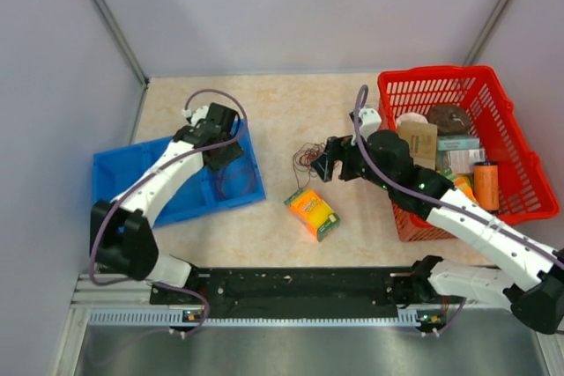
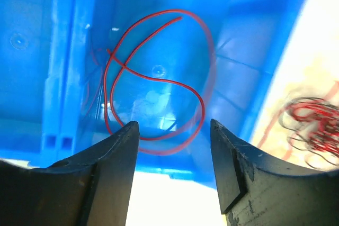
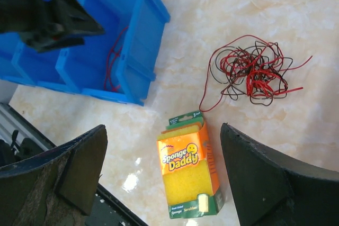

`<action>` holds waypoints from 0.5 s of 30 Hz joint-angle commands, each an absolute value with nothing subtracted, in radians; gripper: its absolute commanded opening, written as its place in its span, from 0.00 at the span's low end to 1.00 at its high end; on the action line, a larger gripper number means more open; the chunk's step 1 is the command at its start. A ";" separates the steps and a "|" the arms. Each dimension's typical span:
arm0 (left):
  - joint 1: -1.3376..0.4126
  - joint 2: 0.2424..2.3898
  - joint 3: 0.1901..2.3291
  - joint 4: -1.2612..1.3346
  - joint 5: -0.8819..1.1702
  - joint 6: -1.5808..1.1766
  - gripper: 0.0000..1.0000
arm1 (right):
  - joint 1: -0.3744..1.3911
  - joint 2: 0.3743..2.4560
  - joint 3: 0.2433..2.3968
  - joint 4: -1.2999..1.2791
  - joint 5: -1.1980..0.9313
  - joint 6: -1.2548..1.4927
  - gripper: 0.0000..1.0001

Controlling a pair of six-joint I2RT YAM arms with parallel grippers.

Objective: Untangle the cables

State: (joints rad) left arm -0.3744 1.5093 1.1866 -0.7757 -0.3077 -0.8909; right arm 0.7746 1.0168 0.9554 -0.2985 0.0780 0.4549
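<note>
A tangled clump of thin red and black cables [image 3: 251, 72] lies on the beige table, also seen in the top view [image 1: 307, 158] and at the right edge of the left wrist view [image 2: 312, 130]. A single red cable [image 2: 153, 78] lies in a loose loop inside the blue bin [image 1: 189, 191]; it shows faintly in the top view [image 1: 236, 184]. My left gripper [image 2: 174, 130] is open and empty, above the bin's rim. My right gripper [image 3: 161, 146] is open and empty, hovering above the table beside the clump.
A pack of yellow sponges [image 3: 190, 165] lies on the table near the clump, also in the top view [image 1: 312, 212]. A red basket [image 1: 520, 143] full of items stands at the right. The left arm's gripper [image 3: 47, 9] shows over the bin.
</note>
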 commanded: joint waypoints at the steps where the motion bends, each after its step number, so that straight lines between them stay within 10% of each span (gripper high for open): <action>1: -0.371 1.306 1.203 -0.766 -0.309 -0.829 0.61 | 0.775 1.077 0.962 -0.264 0.077 0.434 0.86; 9: -0.368 0.936 0.917 -0.215 0.186 -0.621 0.81 | 0.746 1.261 1.078 -0.372 0.188 0.422 0.84; 15: -0.394 0.994 0.881 -0.115 0.431 -0.660 0.80 | 0.746 1.554 1.314 -0.537 0.350 0.405 0.53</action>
State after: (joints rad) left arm -0.3767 0.9512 0.9180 -0.2619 0.2119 -0.6773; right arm 0.7532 1.4258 1.1847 -0.4427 0.2241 0.4114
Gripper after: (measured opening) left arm 0.831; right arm 0.612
